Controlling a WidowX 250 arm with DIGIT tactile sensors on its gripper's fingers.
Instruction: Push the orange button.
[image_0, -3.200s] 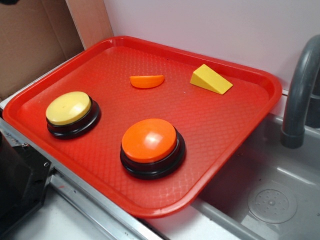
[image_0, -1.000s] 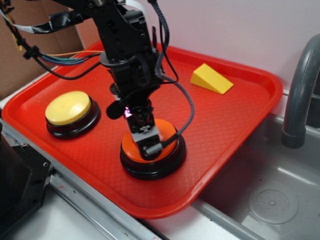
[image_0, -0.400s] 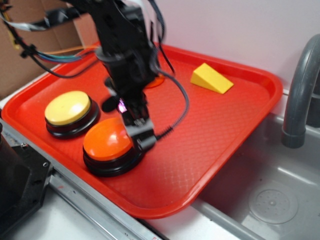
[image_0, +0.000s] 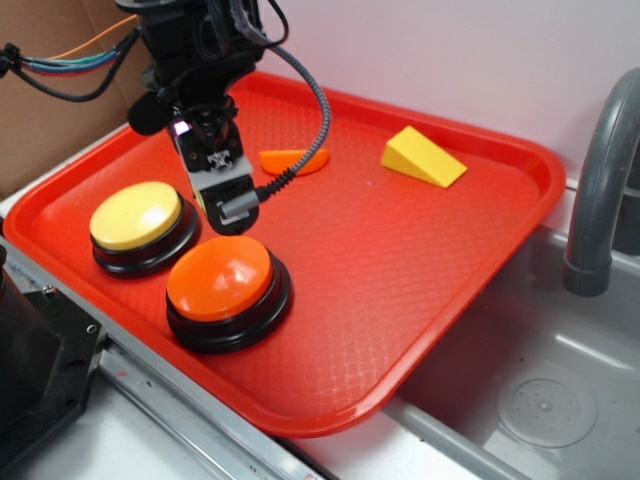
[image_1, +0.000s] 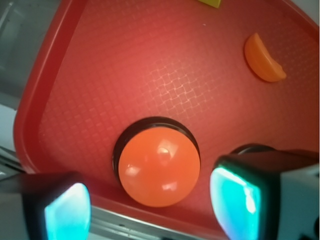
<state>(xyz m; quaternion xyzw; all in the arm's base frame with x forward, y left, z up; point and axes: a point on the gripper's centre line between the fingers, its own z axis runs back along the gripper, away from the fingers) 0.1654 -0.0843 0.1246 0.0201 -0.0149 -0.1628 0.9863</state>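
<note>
My hand (image_0: 226, 208) — fingers spread, gripping nothing — hangs above the red tray (image_0: 440, 270) | orange button (image_0: 220, 279) at its 6 o'clock | yellow button (image_0: 136, 216) at 9

Black arm (image_0: 190, 50), coloured wires, black cable (image_0: 305, 110), grey-tipped pincer (image_0: 225, 200).

On the one red tray (image_0: 480, 260) sit two dome buttons: one orange button (image_0: 220, 278) and one yellow button (image_0: 135, 215). Also on the tray are one yellow wedge (image_0: 420, 157) and one orange half-round piece (image_0: 300, 158).
</note>
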